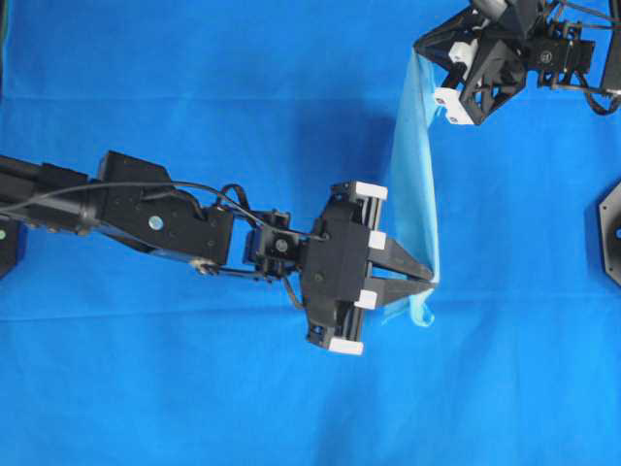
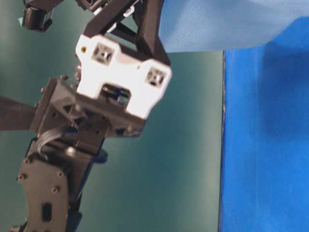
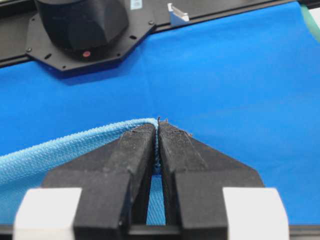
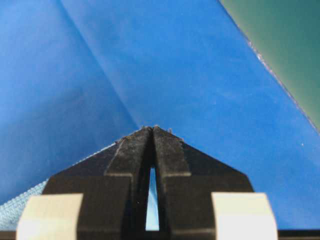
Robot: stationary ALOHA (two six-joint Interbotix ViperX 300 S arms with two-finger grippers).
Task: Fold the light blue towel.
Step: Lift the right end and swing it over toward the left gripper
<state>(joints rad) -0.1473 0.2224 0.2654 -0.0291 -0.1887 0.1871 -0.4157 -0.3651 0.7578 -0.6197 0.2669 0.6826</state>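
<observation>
The light blue towel (image 1: 415, 175) hangs off the table as a narrow doubled strip stretched between my two grippers. My left gripper (image 1: 430, 279) is shut on its near corner, with a short tail drooping below the fingers. In the left wrist view the stitched towel edge (image 3: 50, 155) runs in from the left into the shut left gripper (image 3: 158, 125). My right gripper (image 1: 419, 49) is shut on the far corner at the top right. The right wrist view shows the right gripper (image 4: 152, 129) closed on a sliver of towel (image 4: 20, 211). In the table-level view the towel (image 2: 207, 24) spreads across the top.
The royal-blue table covering (image 1: 194, 388) lies under everything; its edge (image 2: 223, 145) meets a dark green surface (image 4: 280, 40). A black arm base (image 3: 80, 25) stands beyond the left gripper. A black plate (image 1: 609, 228) sits at the right edge. A black-and-white gripper housing (image 2: 123, 72) fills the table-level view's left.
</observation>
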